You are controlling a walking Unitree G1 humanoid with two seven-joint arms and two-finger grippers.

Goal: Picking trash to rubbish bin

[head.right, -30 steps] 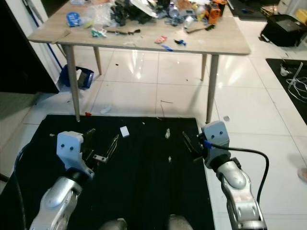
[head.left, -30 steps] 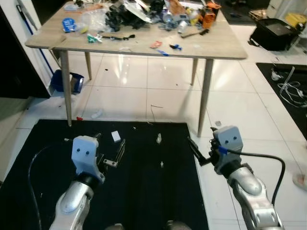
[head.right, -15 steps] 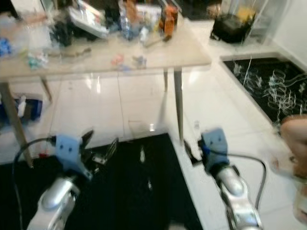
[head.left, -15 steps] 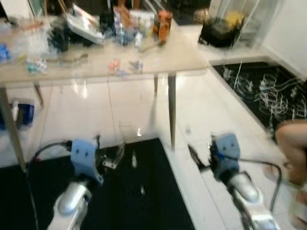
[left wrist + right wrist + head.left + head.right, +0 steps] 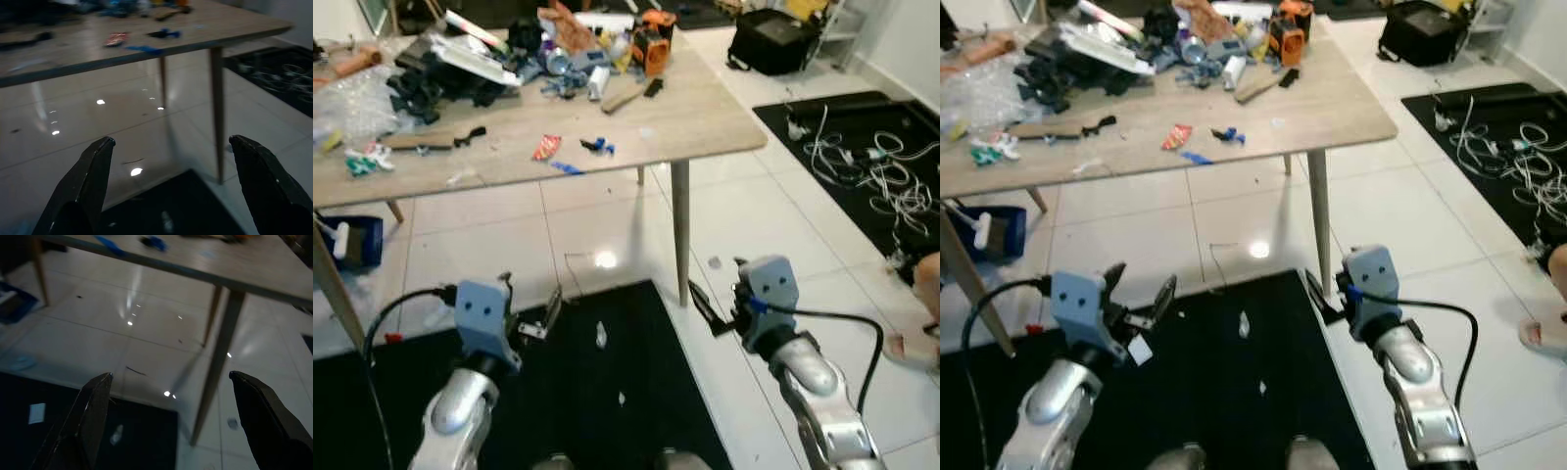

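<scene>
Black mat point(image 5: 636, 431): paper scrap point(image 5: 601, 335) between left tool point(image 5: 530, 315), right tool point(image 5: 705, 311).

Bright, even indoor light in both eye views; sharp glare spot on the glossy white floor tiles point(image 5: 604, 259) just beyond the black mat point(image 5: 636, 333); soft shadow under the wooden table point(image 5: 685, 117); slight softness throughout, clutter at the far edge less crisp; much dimmer in both wrist views, with small ceiling-light reflections dotted on the tiles point(image 5: 100, 102); near black fingers point(image 5: 85, 186) sharp, background blurred.
</scene>
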